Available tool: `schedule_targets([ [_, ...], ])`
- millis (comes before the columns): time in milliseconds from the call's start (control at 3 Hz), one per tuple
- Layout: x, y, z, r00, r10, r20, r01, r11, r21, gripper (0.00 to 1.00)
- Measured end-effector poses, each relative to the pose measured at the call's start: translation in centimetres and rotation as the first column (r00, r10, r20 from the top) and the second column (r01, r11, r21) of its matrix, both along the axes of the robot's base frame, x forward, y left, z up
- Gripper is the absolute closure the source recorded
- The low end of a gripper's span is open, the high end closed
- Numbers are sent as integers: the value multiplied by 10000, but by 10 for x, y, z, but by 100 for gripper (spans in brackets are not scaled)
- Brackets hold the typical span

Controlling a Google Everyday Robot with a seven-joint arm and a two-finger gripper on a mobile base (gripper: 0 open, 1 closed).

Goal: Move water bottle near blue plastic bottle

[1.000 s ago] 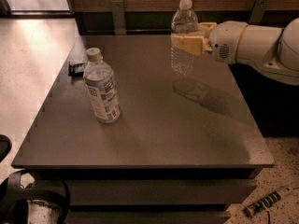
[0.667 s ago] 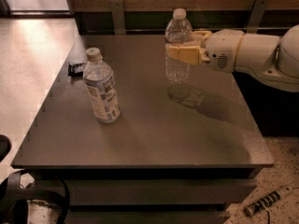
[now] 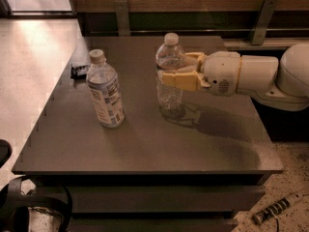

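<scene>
The claw [image 3: 174,69] reaches in from the right and pinches the upright water bottle [image 3: 169,94] at mid-body between its 2 fingers. This bottle is near the blue plastic bottle [image 3: 105,94], to its right over the counter [image 3: 145,149], not touching.

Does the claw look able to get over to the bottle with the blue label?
Probably yes: only bare table lies between the claw and the blue-labelled bottle. But the claw is shut on the water bottle, so it couldn't grab another.
</scene>
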State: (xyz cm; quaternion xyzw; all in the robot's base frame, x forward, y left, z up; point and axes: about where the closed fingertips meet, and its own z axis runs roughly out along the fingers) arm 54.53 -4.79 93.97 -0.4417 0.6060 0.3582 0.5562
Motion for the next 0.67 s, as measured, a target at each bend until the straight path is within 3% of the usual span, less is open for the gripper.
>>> schedule_targets([
  [667,-22,32,-21,9851,1692,-301,-1680,9850,403,100],
])
